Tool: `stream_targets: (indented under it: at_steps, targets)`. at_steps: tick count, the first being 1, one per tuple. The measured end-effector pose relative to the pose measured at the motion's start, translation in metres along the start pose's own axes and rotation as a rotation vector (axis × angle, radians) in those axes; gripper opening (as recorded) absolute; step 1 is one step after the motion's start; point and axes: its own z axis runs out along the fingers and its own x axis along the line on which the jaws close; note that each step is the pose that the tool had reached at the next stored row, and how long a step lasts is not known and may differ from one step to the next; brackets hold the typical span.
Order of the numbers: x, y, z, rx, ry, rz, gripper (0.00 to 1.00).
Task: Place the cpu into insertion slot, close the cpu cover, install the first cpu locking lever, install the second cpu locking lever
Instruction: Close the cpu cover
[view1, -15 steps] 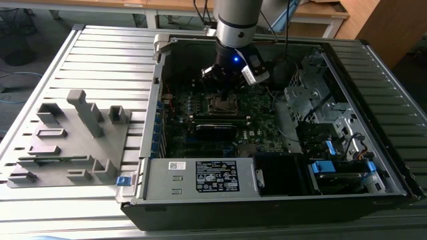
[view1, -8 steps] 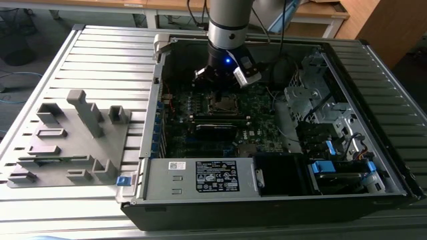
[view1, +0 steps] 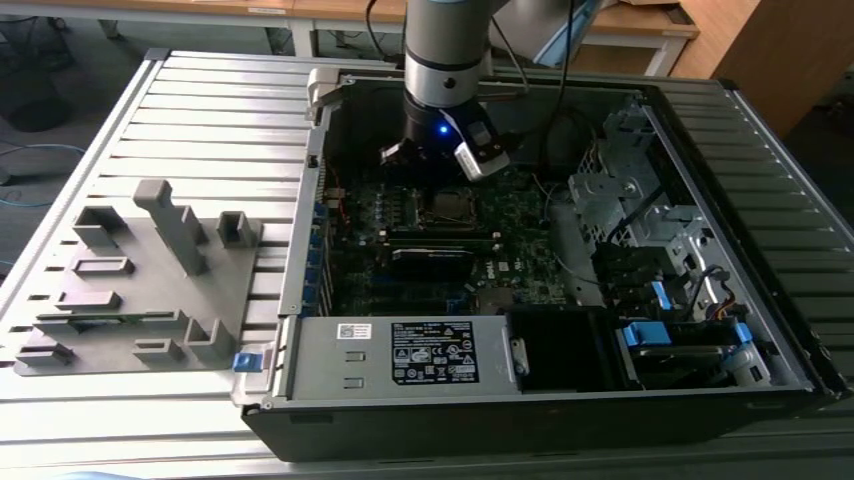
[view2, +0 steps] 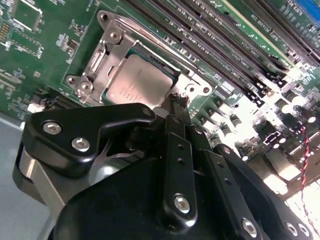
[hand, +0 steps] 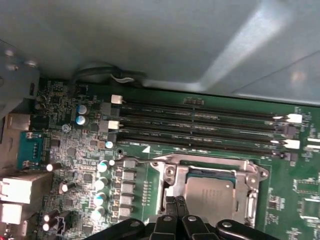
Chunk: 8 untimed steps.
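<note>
Silver-grey arm and black gripper, showing at the top centre of the exterior view.
The arm (view1: 447, 45) is showing a round silver-grey casing ending in a dark band, with a blue light (view1: 442, 130) glowing beneath and a pale camera block (view1: 483, 157) sitting beside it. In the second wrist view the gripper (view2: 176, 102) is showing matte black linkage bars, silver screw heads (view2: 52, 128) and a bare metal plate (view2: 35, 172).

— Where's the cpu (hand: 210, 194)?
— Seated in its socket, the cpu cover (hand: 251, 197) lying flat around it. The gripper (hand: 176, 201) sits just beside its edge, fingers (hand: 170, 206) pressed together, four black memory slots (hand: 200, 130) beyond it.
</note>
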Motion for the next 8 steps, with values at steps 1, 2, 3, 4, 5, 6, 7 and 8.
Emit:
stream_targets:
  at_steps: [1,2,3,4,5,6,7,8]
  targets:
    - [0.0010,0.0001,0.0011,0.0001,-0.0008,0.000,0.11]
    - [0.0019,0.0001,0.0025,0.0002,-0.0017,0.000,0.11]
    - [0.0027,0.0002,0.0037,0.0002,-0.0024,0.000,0.11]
    - [0.0030,0.0002,0.0043,0.0002,-0.0027,0.000,0.11]
    - [0.0030,0.0001,0.0044,0.0003,-0.0026,0.000,0.11]
    - [0.0030,0.0001,0.0045,0.0004,-0.0026,0.001,0.11]
    - [0.0030,0.0002,0.0046,0.0002,-0.0027,0.003,0.11]
    - [0.0030,0.0002,0.0048,-0.0001,-0.0029,0.005,0.11]
